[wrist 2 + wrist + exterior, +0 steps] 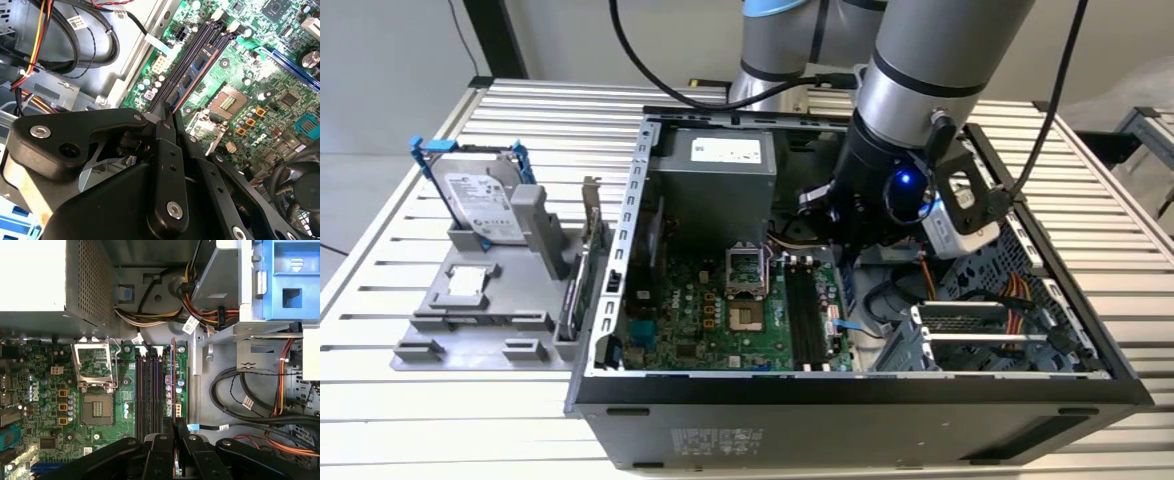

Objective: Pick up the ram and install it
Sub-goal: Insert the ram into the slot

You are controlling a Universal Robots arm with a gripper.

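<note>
In both wrist views my gripper [173, 434] [169, 116] is shut on the middle of the ram [173, 380] [199, 65]. The ram is a thin dark strip with chips, standing on its edge. It runs lengthwise along the outermost of the black memory slots [147, 390] [186, 56] on the green motherboard [707, 310]. Whether it is seated in the slot I cannot tell. In the exterior view the arm's wrist [894, 190] reaches down into the open computer case [854, 385] above those slots and hides the fingers.
The CPU socket [95, 407] lies beside the slots, and the power supply [714, 180] is behind it. Cable bundles [250, 400] and a drive cage [987, 330] crowd the other side. Outside the case, a hard drive [480, 200] stands on a grey fixture [467, 320].
</note>
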